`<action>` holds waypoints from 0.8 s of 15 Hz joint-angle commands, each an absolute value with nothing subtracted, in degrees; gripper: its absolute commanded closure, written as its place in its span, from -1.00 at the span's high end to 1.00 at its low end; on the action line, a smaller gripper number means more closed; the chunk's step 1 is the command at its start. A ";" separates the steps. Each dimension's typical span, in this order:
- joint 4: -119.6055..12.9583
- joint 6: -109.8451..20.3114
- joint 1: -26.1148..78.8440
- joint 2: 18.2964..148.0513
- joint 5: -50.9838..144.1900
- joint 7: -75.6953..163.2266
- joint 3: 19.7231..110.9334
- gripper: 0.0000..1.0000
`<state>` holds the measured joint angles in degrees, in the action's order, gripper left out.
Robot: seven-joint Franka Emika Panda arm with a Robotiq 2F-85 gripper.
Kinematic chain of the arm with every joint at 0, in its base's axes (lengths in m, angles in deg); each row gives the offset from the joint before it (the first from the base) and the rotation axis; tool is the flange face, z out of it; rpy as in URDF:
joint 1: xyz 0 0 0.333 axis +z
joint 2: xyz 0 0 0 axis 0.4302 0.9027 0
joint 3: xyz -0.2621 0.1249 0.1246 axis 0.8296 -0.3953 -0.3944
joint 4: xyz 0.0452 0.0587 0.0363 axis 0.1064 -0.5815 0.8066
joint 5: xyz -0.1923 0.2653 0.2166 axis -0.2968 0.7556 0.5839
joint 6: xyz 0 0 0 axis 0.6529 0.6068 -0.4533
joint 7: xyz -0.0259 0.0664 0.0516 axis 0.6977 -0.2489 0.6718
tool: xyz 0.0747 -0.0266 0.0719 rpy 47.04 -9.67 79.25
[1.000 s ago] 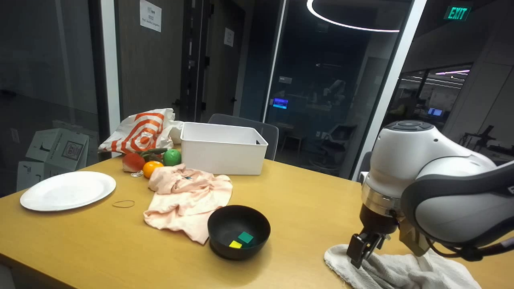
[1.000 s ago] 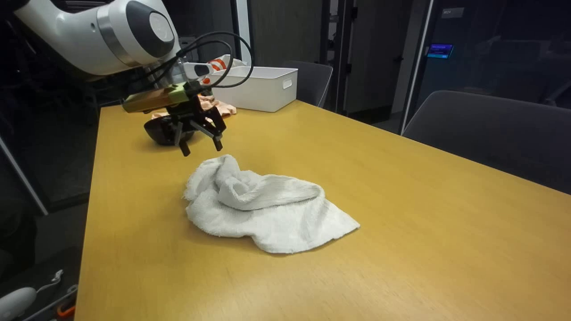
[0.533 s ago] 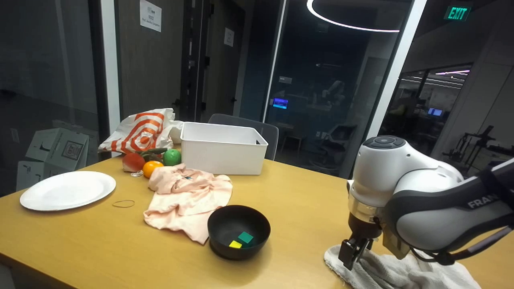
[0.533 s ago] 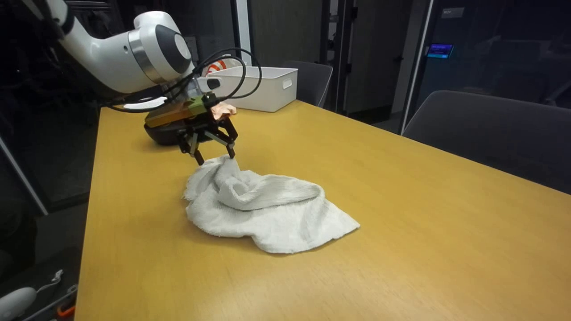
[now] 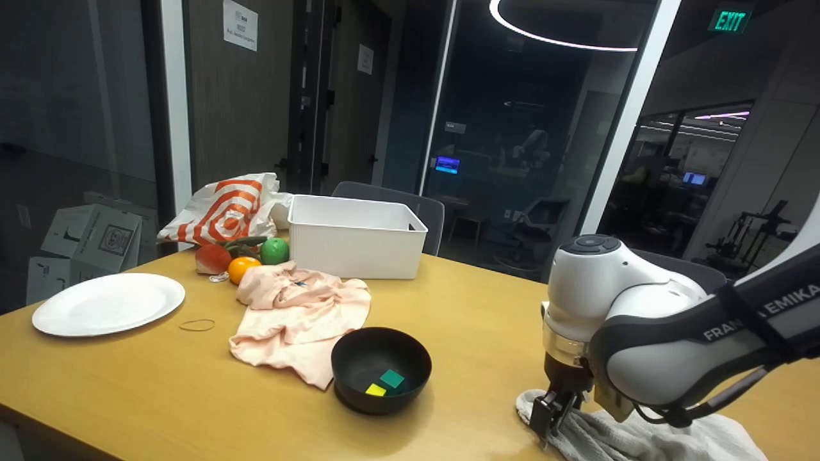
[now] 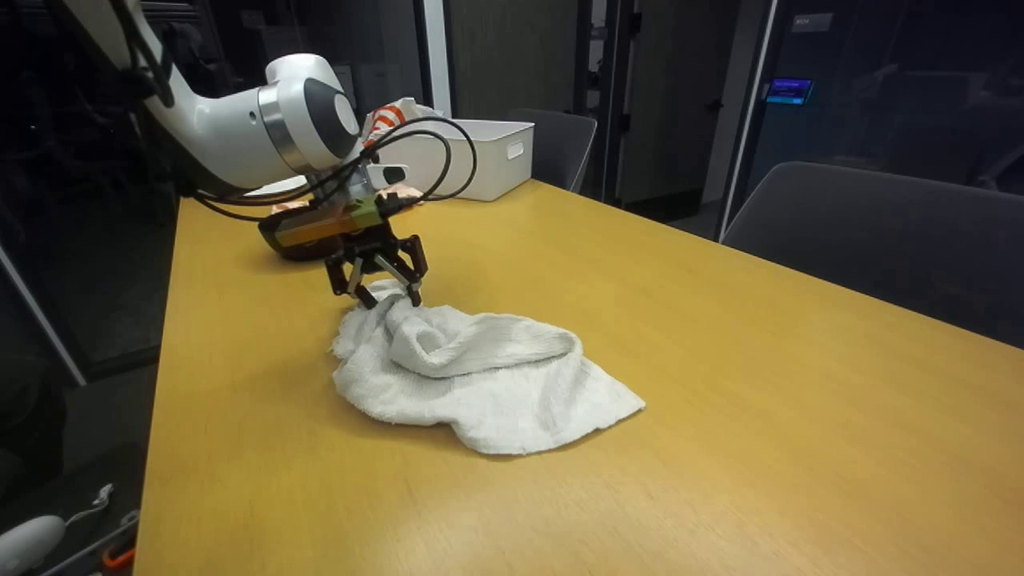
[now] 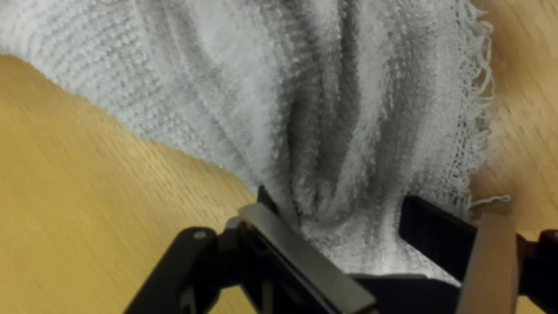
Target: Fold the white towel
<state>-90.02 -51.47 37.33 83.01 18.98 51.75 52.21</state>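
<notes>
The white towel (image 6: pixel 512 400) lies crumpled on the table, with one pointed corner spread flat. It also shows in an exterior view (image 5: pixel 698 438) and fills much of the wrist view (image 7: pixel 244 78), with a frayed edge at its right. My gripper (image 6: pixel 392 301) points down at the towel's bunched end, fingertips at the cloth. In the wrist view the gripper (image 7: pixel 335 208) stands partly open, with gathered towel folds between its fingers. A gap filled with cloth shows between the fingertips. The finger tip on the left is mostly hidden behind its metal link.
A black bowl (image 5: pixel 355 368) with a green and a yellow piece stands near a pink cloth (image 5: pixel 307 320). Beyond are a white bin (image 5: pixel 352 253), a green fruit (image 5: pixel 275 251), a plastic bag (image 5: pixel 224 211) and a white plate (image 5: pixel 109 307). A chair (image 6: pixel 880 240) stands beside the table.
My gripper has moved down onto the towel's bunched end, and its fingers have come closer together. The towel's end has been gathered slightly between them.
</notes>
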 commanded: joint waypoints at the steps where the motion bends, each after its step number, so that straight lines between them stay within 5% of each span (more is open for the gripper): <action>1: -88.30 -51.20 38.98 83.53 20.45 50.57 53.29 -0.13; 5: -86.87 -51.13 39.79 83.36 21.17 51.02 53.01 -0.77; 8: -86.11 -51.13 40.36 83.20 21.28 51.40 53.11 -0.87; 12: -85.13 -50.61 40.21 82.76 22.28 51.75 53.59 -0.77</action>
<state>-86.80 -51.41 39.43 83.02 20.76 51.79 52.57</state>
